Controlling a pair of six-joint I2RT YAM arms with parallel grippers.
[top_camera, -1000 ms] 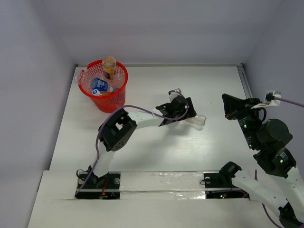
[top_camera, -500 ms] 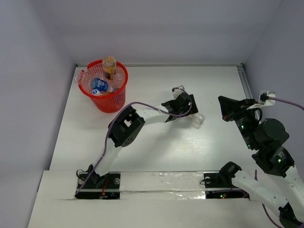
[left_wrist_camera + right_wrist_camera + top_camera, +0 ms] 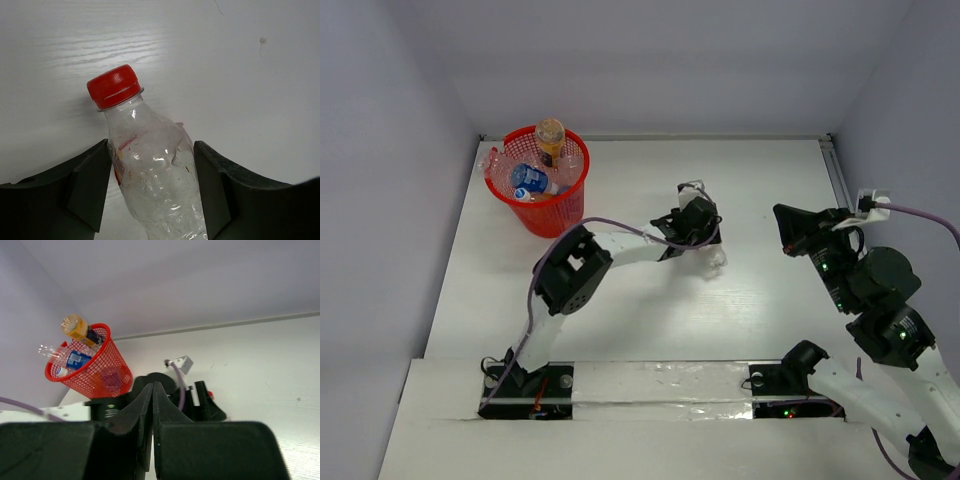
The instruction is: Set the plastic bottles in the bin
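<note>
A clear plastic bottle point(image 3: 155, 170) with a red cap point(image 3: 113, 86) sits between the fingers of my left gripper point(image 3: 152, 195), which press its sides over the white table. From above, that bottle point(image 3: 713, 258) pokes out under the left gripper point(image 3: 698, 232) at mid table. The red mesh bin point(image 3: 548, 215) stands at the back left and holds several bottles: an orange-and-blue labelled one point(image 3: 550, 135) leaning on the rim and a blue-labelled one point(image 3: 530, 180). My right gripper point(image 3: 788, 228) is shut and empty, raised at the right; its closed fingers point(image 3: 160, 410) face the bin point(image 3: 100, 375).
White walls enclose the table on the left, back and right. The left arm's purple cable point(image 3: 620, 228) loops over its forearm. A taped strip point(image 3: 660, 380) runs along the near edge by the arm bases.
The left gripper has closed round the clear bottle and drawn it slightly left and nearer; the bottle still lies on its side, its end now pointing more toward the near edge. The right arm has shifted slightly left.
</note>
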